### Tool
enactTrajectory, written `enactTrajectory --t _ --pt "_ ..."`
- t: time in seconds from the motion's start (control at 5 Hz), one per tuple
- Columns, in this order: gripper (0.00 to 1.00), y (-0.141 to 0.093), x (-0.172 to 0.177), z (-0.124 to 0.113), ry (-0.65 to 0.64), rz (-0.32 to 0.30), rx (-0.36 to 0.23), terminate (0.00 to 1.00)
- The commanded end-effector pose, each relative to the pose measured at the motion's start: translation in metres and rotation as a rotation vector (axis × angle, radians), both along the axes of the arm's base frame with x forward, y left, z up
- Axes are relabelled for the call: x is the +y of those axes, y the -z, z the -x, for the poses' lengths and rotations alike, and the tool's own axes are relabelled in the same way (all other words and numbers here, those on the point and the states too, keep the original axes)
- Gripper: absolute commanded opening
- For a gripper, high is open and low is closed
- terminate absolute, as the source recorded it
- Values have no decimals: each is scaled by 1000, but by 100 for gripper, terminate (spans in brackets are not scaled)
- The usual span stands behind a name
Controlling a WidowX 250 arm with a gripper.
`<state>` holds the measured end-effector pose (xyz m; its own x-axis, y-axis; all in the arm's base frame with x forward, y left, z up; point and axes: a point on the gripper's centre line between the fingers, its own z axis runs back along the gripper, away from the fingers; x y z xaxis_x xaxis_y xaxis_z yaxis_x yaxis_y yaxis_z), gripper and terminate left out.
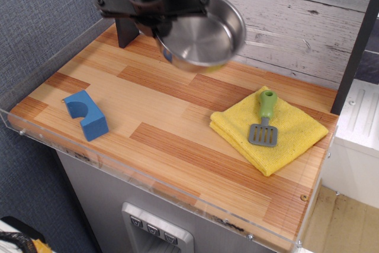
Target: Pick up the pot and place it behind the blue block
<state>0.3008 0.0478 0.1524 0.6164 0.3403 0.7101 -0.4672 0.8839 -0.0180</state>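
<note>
- Steel gleams at the top of the view: the pot (202, 35) hangs in the air, clear of the wooden surface (177, 117), tilted so that its open bowl faces the camera.
- It is carried at its left rim by the pincer (155, 5), whose black body covers the grip; its fingers look clamped on the pot, judging by how the pot hangs free.
- Being held high lets the pot pass over everything on the surface without knocking anything.
- The blue block (86, 114) lies near the front left edge, well apart from the pot, with its notch turned to the front left.
- A yellow cloth (296, 131) with a green-handled spatula (264, 121) on it sits at the right, out of the way.
- The pot is shallow and round, with a bright mirror finish and a flat base showing faint radial reflections; its handle is hidden.
- Bare wood behind the block is probably the target, so the carry seems partly done.
</note>
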Motion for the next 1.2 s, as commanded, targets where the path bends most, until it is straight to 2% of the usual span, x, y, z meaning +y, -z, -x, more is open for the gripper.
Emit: enactTrajectory --t 0.0,0.2,0.8,1.0 --pt "0 -13 38 -19 -32 -14 -15 0" --pt "0 -2 54 -27 -55 -17 14 0" --pt "0 57 70 -34 -76 -7 155 0" --pt "0 71 78 -44 -113 21 171 0"
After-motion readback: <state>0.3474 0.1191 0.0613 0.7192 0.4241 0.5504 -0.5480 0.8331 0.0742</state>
